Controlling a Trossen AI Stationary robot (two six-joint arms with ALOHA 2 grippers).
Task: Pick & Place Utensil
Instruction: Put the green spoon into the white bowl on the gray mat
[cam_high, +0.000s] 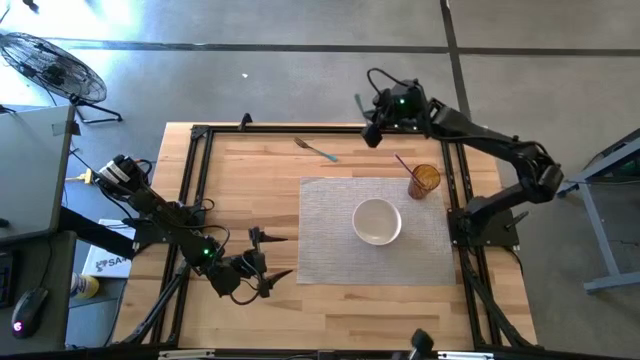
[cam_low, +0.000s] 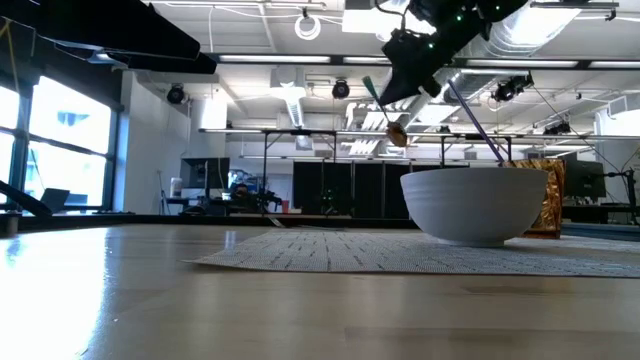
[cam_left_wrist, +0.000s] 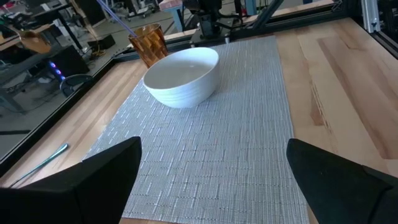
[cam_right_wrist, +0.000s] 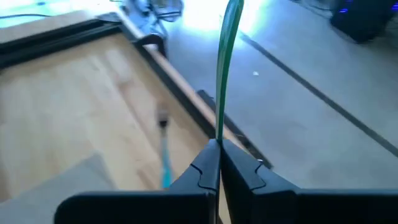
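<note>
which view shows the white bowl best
The left wrist view: the white bowl shows whole, rim and inside, sitting on the grey placemat beside the amber cup. The high view gives only its round top outline. The low view shows its side only. The right wrist view misses it.

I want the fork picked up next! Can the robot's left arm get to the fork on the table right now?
Probably yes. The left gripper hangs open near the mat's front corner, holding nothing, and only bare wood lies between it and the fork at the far edge. The right gripper, busy holding a green utensil, hovers nearby though.
</note>
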